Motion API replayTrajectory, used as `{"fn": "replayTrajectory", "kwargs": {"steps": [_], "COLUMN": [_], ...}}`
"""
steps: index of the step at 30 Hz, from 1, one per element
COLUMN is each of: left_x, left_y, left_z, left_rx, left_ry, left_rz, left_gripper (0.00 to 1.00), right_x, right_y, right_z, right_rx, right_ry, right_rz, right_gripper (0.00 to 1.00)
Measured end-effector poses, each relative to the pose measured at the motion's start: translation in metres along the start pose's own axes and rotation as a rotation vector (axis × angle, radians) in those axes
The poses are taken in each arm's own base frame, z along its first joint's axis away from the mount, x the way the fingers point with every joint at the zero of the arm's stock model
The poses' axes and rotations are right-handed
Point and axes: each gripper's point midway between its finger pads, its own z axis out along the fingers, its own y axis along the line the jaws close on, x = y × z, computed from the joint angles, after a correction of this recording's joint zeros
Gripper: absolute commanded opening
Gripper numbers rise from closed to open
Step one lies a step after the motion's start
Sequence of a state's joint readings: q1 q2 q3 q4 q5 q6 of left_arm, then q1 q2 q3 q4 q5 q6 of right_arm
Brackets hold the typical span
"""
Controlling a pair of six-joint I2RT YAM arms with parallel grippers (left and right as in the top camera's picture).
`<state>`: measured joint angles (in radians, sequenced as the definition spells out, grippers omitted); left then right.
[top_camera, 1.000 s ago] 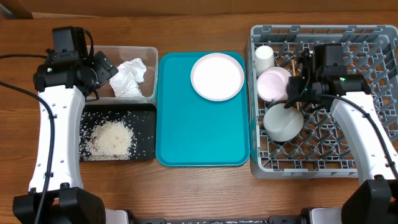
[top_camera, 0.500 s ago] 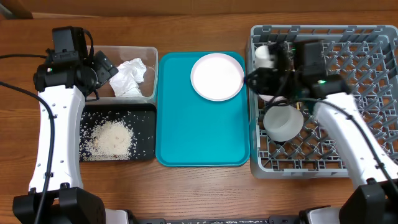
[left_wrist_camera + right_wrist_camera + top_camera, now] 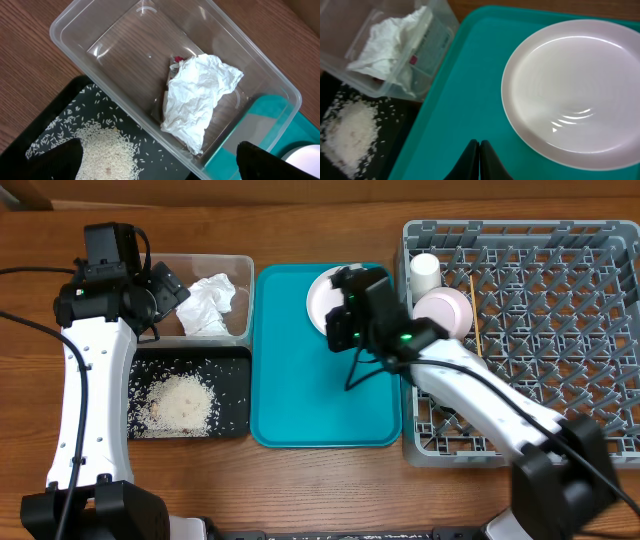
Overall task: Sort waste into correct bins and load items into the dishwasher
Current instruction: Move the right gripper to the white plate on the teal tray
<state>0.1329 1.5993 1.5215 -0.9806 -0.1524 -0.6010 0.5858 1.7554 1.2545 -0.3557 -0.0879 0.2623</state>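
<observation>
Right gripper (image 3: 479, 146) jaws shut, empty, over teal tray (image 3: 455, 100); plate (image 3: 575, 95) hugs its far rim. Left gripper (image 3: 165, 162) jaws wide above clear tub (image 3: 130, 55). Only the wrist views show the red wrapper (image 3: 178, 59) peeking beside the tissue (image 3: 200, 100).

The right arm (image 3: 455, 370) hides part of the plate (image 3: 318, 298). The tissue (image 3: 197, 95) covers most of the red wrapper (image 3: 179, 59).

overhead view looked straight down on the table (image 3: 320, 480); both close wrist views faced down, sharing the clear tub (image 3: 125, 55).
</observation>
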Motion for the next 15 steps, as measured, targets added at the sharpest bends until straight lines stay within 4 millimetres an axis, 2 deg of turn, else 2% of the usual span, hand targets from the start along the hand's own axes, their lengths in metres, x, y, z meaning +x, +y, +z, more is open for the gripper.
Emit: {"fn": "replayTrajectory", "kwargs": {"steps": [5,8,15], "left_x": [0.0,0.0,0.0], "left_y": [0.0,0.0,0.0], "left_z": [0.0,0.0,0.0], "left_rx": [0.0,0.0,0.0], "left_ry": [0.0,0.0,0.0], "left_rz": [0.0,0.0,0.0], "left_gripper": [1.0,1.0,1.0], "right_x": [0.02,0.028,0.038], "right_y": [-0.02,-0.031,-0.042], "right_z": [0.049,0.069,0.085], "right_rx": [0.071,0.101,0.134], "right_ry": [0.027,0.031,0.044], "right_rz": [-0.002,0.0,0.002], "right_gripper": [0.05,0.06,0.06]}}
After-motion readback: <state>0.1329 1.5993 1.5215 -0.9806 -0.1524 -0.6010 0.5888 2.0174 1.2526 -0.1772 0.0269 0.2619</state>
